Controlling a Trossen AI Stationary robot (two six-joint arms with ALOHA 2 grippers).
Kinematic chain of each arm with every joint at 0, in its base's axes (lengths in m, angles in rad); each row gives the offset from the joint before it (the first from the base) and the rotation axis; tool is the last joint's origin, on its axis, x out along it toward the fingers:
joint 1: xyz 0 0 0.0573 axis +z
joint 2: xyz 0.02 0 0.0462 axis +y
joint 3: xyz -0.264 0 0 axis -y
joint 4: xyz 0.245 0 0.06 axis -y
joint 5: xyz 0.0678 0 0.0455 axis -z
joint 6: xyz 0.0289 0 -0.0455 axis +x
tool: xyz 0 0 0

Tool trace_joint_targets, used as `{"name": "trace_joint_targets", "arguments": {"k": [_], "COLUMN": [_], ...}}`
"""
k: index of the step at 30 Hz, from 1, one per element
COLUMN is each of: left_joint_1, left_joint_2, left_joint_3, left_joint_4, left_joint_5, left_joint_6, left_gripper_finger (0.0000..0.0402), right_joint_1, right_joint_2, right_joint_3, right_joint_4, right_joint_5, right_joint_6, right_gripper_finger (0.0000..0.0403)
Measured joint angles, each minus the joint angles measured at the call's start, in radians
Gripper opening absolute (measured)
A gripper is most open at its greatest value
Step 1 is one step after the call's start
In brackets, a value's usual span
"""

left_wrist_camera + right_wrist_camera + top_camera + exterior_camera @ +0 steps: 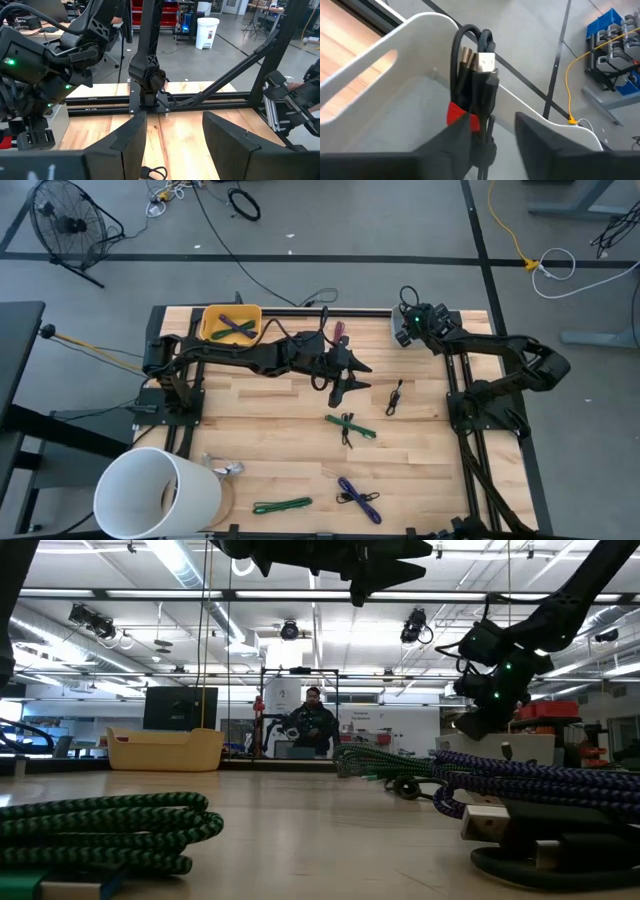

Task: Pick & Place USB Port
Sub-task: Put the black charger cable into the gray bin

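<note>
In the right wrist view a coiled black USB cable (475, 85) with a red tie and silver plugs stands above the inside of a white bin (420, 30). My right gripper (495, 122) is over that bin at the table's far edge (405, 330), its fingers apart, with the coil at one finger. My left gripper (352, 375) hangs open above the table's middle, nothing between its fingers (175, 140). Just right of it another black cable (395, 397) lies on the wood. My right gripper's fingers stand apart, and the black coil's tied lower end (457, 114), at the red tie, lies against the inner side of one finger (455, 140). The other finger is clear of it. The coil stands up past the fingertips, above the bin's inside.
A yellow bin (232, 323) at the far left holds green and purple cables. Green cables (350, 427) (282, 505) and a purple one (358, 500) lie on the near half. A large white cylinder (160, 492) stands at the near left corner.
</note>
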Motion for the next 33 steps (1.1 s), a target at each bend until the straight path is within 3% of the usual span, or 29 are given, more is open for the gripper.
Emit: {"name": "trace_joint_targets", "arguments": {"k": [6, 10, 14, 18, 27, 33], "left_joint_1": [0.0, 0.0, 0.001, 0.001, 0.001, 0.001], "left_joint_2": [0.0, 0.0, 0.0, 0.0, 0.0, 0.0], "left_joint_3": [0.0, 0.0, 0.0, 0.0, 0.0, 0.0], "left_joint_4": [0.0, 0.0, 0.001, 0.001, 0.001, 0.001], "left_joint_5": [-0.003, -0.004, -0.004, -0.004, -0.004, -0.004], "left_joint_6": [0.0, 0.0, 0.0, 0.0, -0.001, -0.001], "left_gripper_finger": [0.0197, 0.0197, 0.0197, 0.0197, 0.0197, 0.0197], "right_joint_1": [0.0, 0.001, 0.002, 0.008, 0.05, 0.095], "right_joint_2": [0.0, -0.012, -0.063, -0.133, -0.268, -0.328], "right_joint_3": [0.0, 0.0, 0.01, 0.035, 0.136, 0.191], "right_joint_4": [0.008, 0.037, 0.034, -0.009, -0.377, -0.531], "right_joint_5": [0.056, 0.137, 0.094, -0.057, -0.472, -0.665], "right_joint_6": [0.001, 0.027, 0.057, 0.106, 0.214, 0.263], "right_gripper_finger": [0.0249, 0.0265, 0.0261, 0.0249, 0.0235, 0.0235]}}
